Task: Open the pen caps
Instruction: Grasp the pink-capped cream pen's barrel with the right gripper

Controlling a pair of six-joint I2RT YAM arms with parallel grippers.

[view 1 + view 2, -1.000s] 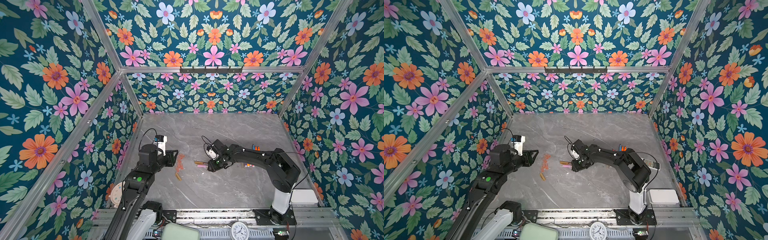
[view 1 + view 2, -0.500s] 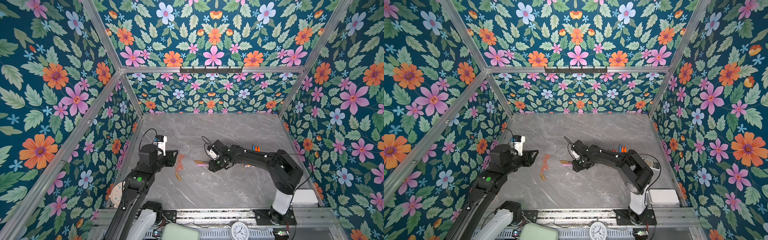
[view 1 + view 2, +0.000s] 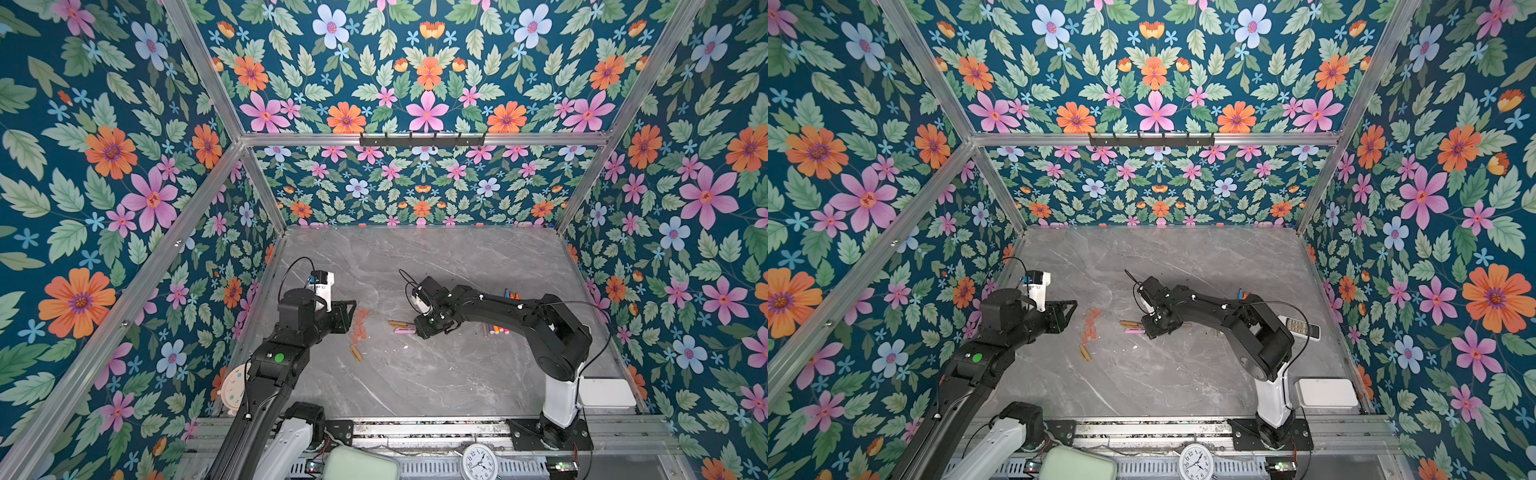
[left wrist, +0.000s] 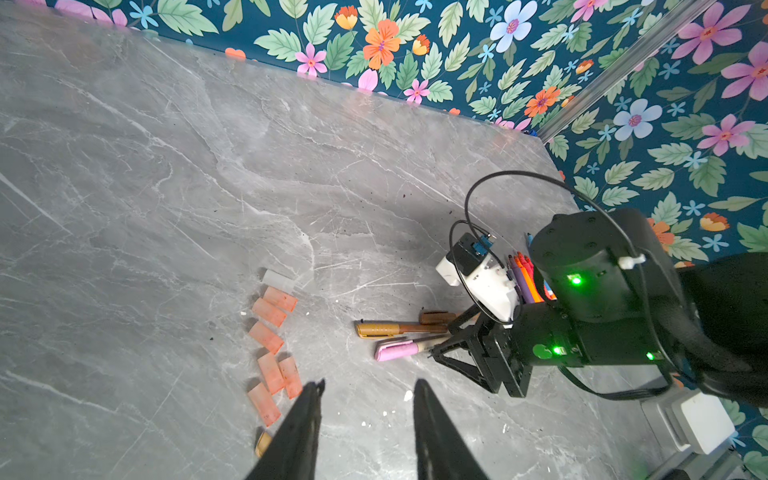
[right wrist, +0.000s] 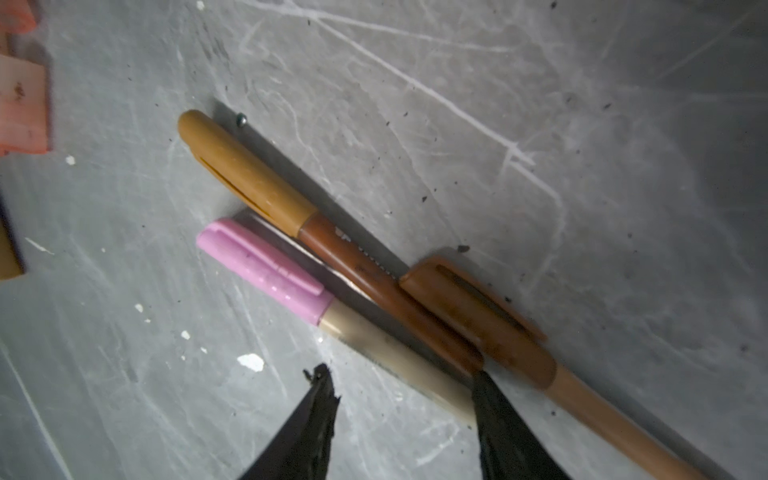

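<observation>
The right gripper [image 5: 401,384] is spread around the pink-capped pen [image 5: 345,328] on the table [image 5: 540,124]. The left gripper [image 4: 368,384] is spread near loose orange pieces [image 4: 268,336]. The brown pen [image 5: 357,266] has print that cannot be read.

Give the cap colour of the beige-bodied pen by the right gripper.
Pink: the cap is a plain pale pink with a clip. It shows best in the right wrist view.
</observation>
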